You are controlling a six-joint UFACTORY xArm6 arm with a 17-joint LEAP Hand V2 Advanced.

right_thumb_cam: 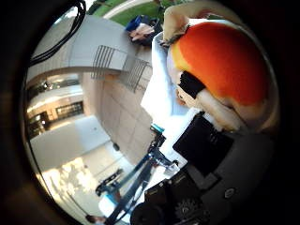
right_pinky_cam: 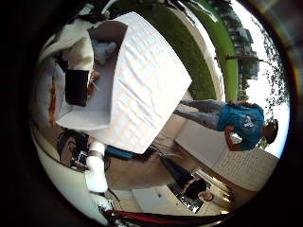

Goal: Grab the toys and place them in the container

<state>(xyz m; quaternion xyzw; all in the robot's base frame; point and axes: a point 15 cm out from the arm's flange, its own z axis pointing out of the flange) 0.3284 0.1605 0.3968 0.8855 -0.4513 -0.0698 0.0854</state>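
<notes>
An orange and white plush toy [right_thumb_cam: 220,61] fills much of the thumb side view, close against my palm. My right hand [right_thumb_cam: 206,145] is curled round it, and a black fingertip [right_thumb_cam: 190,84] presses into its side. The same toy shows beside my black finger part [right_pinky_cam: 77,87] in the little finger side view. Just beyond it stands the white container [right_pinky_cam: 147,90], a box with quilted walls and an open mouth. A small pale toy [right_pinky_cam: 105,49] lies inside it.
A white cloth-covered surface [right_thumb_cam: 159,93] runs beside the plush toy. A dark tripod with a teal head [right_thumb_cam: 140,173] stands on the paved ground. A green lawn [right_pinky_cam: 189,52] lies behind the container, and metal stair railings [right_thumb_cam: 117,65] lead up to a building.
</notes>
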